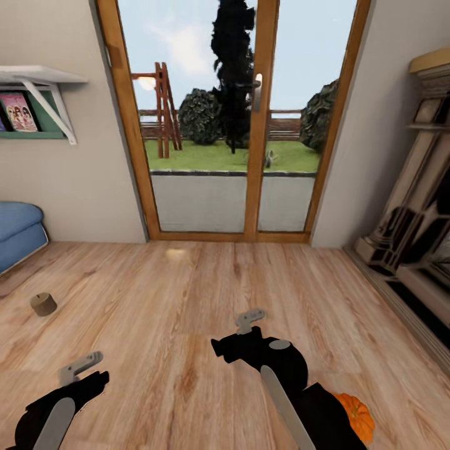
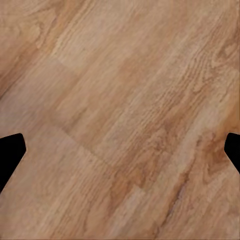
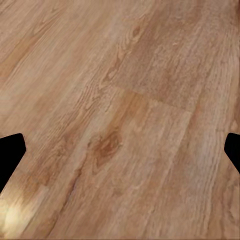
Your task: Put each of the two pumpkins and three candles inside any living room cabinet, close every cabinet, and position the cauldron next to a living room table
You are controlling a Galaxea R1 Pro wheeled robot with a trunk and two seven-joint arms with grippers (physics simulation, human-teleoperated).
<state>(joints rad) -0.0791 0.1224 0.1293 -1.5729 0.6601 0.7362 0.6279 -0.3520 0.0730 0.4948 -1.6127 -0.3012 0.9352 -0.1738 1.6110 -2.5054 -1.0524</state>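
Observation:
One beige candle [image 1: 42, 304] stands upright on the wooden floor at the left, well ahead of my left gripper [image 1: 81, 369]. An orange pumpkin [image 1: 357, 414] lies on the floor at the lower right, partly covered by my right arm. My right gripper [image 1: 250, 320] hovers over bare floor in the middle. In the left wrist view the left gripper [image 2: 120, 150] has its fingers wide apart over floorboards, holding nothing. The right gripper [image 3: 120, 150] stands open the same way in the right wrist view. The cabinet is out of view.
A glass door with a wooden frame [image 1: 250, 187] fills the far wall. A blue cushion seat [image 1: 19, 234] sits at the left under a wall shelf [image 1: 37, 78]. A pale fireplace surround [image 1: 412, 206] lines the right wall.

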